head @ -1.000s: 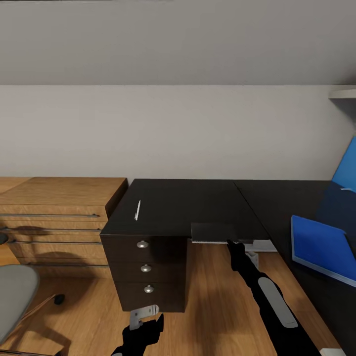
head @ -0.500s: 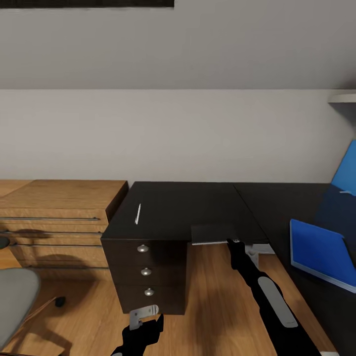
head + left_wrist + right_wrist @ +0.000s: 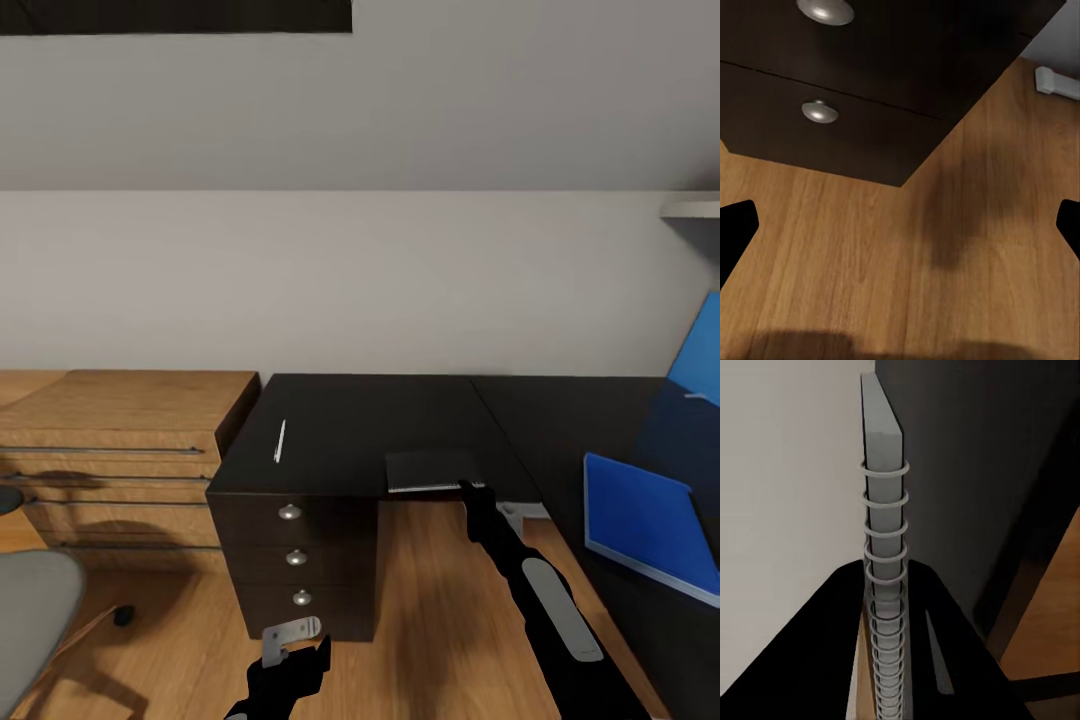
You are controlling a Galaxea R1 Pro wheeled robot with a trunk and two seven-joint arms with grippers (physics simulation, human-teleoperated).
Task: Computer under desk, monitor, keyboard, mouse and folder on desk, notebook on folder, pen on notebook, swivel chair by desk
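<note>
Two arms share the work unevenly: the right end effector (image 3: 472,488) is clamped on the spiral-bound edge of the notebook (image 3: 432,470), which the right wrist view shows edge-on with its wire rings (image 3: 883,555) running between the fingers, a grip that keeps the cover flat for carrying. It is held at the front edge of the black worktop (image 3: 380,420), well apart from the blue folder (image 3: 640,525) lying farther right, presumably its destination. The pen (image 3: 280,440) lies on the worktop above the three-drawer unit (image 3: 295,555), waiting its turn. The left end effector (image 3: 292,650) hangs low before the drawers, fingers apart and empty. A corner of the swivel chair (image 3: 35,610) sits beside the wooden drawer chest (image 3: 120,430).
</note>
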